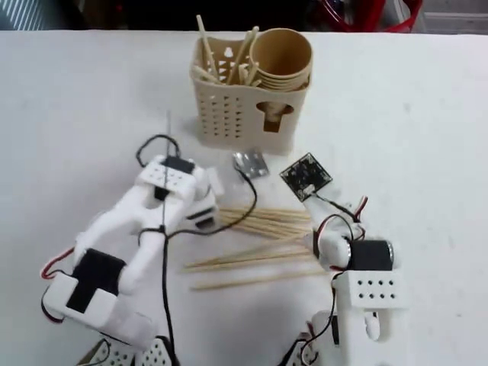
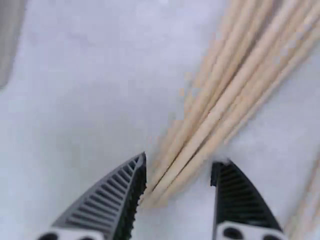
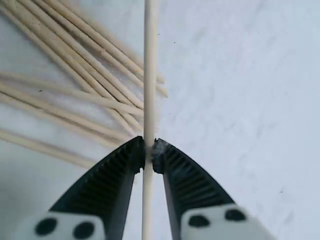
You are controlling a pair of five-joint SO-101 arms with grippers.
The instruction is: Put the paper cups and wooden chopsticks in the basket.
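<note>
Already, from the high view, you can see the basket point(image 1: 229, 114) at 12 o'clock on the table point(image 1: 76, 99). It has the cups point(image 1: 282, 53) stacked inside and a few sticks standing beside them. The loose chopsticks point(image 1: 259, 240) lie at the centre, below the basket, with their long axis running roughly from 9 to 3 o'clock. Your left arm point(image 1: 152, 206) sits at the 9 o'clock end of that pile and your right arm point(image 1: 366, 267) at the 3 o'clock end, so each has one end of the pile within reach. The basket mouth stands at about 1 o'clock from the left arm and 11 o'clock from the right.

On the left wrist view, your left gripper point(image 2: 177, 175) is spread wide. The near ends of a bundle point(image 2: 225, 100) lie between the jaws, just by the inner face of one. The sticks run away from the jaws at a slant, not square to them, so a squeeze may catch only some. I cannot tell whether any stick touches a jaw.

On the right wrist view, your right gripper point(image 3: 149, 150) is clenched on a single chopstick point(image 3: 149, 75), which runs straight out between the jaw tips and crosses over the others on the table. That arm looks the readier one. I judge that its next move is a lift toward 11 o'clock, with the stick tipped upright over the basket.
</note>
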